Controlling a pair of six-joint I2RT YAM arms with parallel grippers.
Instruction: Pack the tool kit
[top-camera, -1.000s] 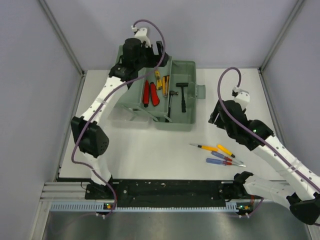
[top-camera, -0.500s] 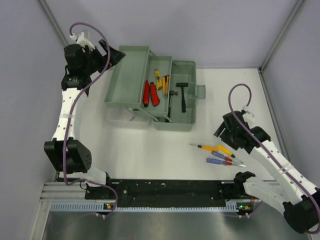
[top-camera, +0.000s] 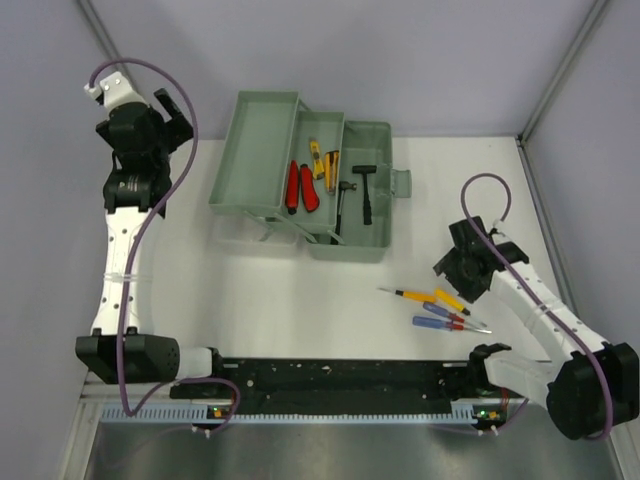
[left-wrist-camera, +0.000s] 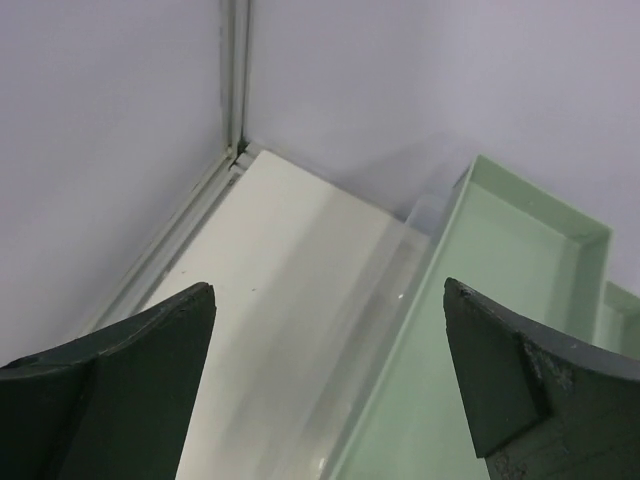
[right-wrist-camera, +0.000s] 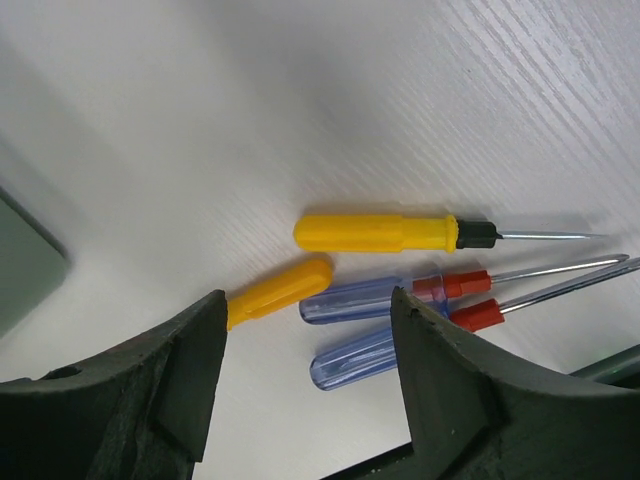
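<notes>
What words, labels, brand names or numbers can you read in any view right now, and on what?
None can be read.
The toolbox shows plain green plastic.
The screwdrivers close in the right wrist view have unmarked handles.
Any marks on the pliers or hammers are too small to tell from the top view.

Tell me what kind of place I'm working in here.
Probably a lab robot cell, not a workshop: grey walls on aluminium framing box in a white table, with a toolbox and screwdrivers laid out.
</notes>
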